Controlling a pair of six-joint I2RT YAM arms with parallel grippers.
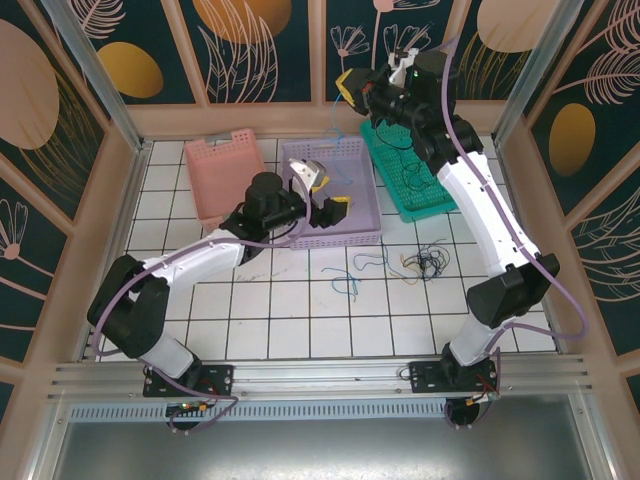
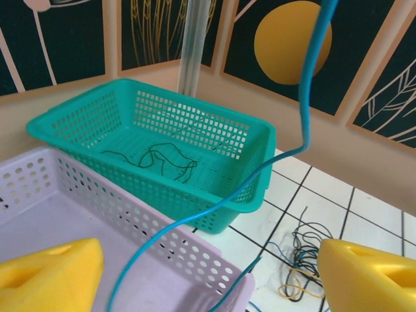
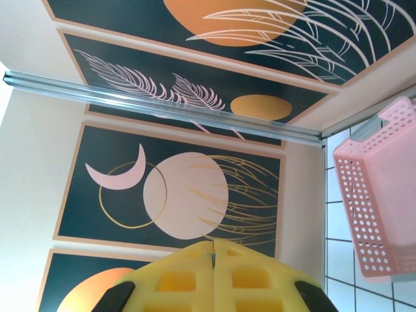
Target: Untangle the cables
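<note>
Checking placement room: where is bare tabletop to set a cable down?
Bare tiles between the arm bases, and left of the pink basket. Crowded: cable clump beside the right arm, loose strands in front of the purple basket.

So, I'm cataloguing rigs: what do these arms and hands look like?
The left arm and right arm share white shells and black joints, with a thick purple cable along each. The left hand and right hand have blocky yellow fingers.
</note>
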